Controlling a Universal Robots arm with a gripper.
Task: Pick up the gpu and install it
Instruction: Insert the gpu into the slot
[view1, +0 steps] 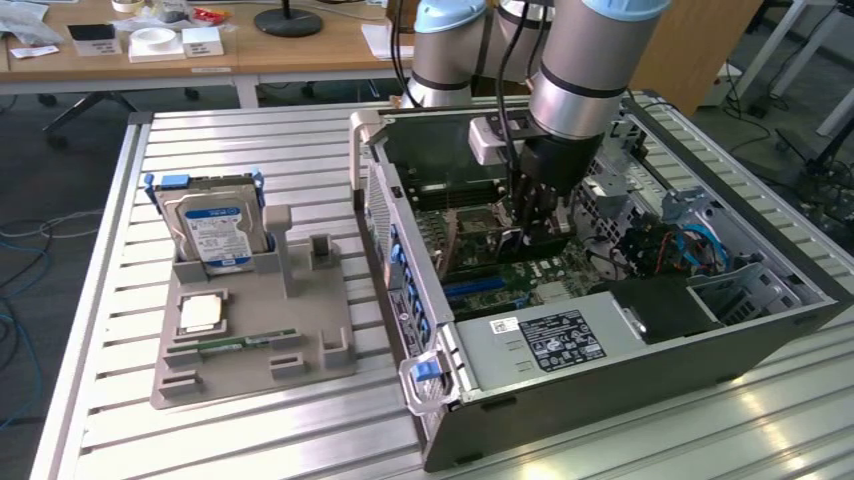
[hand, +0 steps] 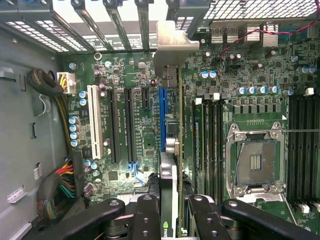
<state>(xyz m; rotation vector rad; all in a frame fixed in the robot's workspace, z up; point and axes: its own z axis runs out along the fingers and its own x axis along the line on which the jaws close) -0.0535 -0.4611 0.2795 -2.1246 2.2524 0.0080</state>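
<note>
1. The claw (hand: 170, 212) hung deep inside the open case (view1: 627, 350), its fingers (hand: 147, 215) pinching the gpu (hand: 170, 165) edge-on above the motherboard (hand: 135, 70). The grip took the card near one end. Any slip there would likely have tilted the far end off line.
2. The blue slot (hand: 161, 117) lay just beside the card's lower edge and was plainly unfilled. Whether the card's contacts were lined up with it could not be told. A push made off-centre risked grinding the contacts on the slot's rim.
3. The end bracket (hand: 172, 45) stood close to the slotted rear wall of the case. Caught on that wall's lip, it could have held the card up at an angle.
4. Memory slots lay just beside the card's other face. A sideways drift could have knocked the card or the fingers against them.
5. A cable bundle (hand: 65, 180) sat near the motherboard's far edge, well apart from the claw and probably no hazard.
6. Outside the case, on the table (view1: 267, 430), a hard drive (view1: 214, 235) stood in its grey tray (view1: 254, 350).
</note>
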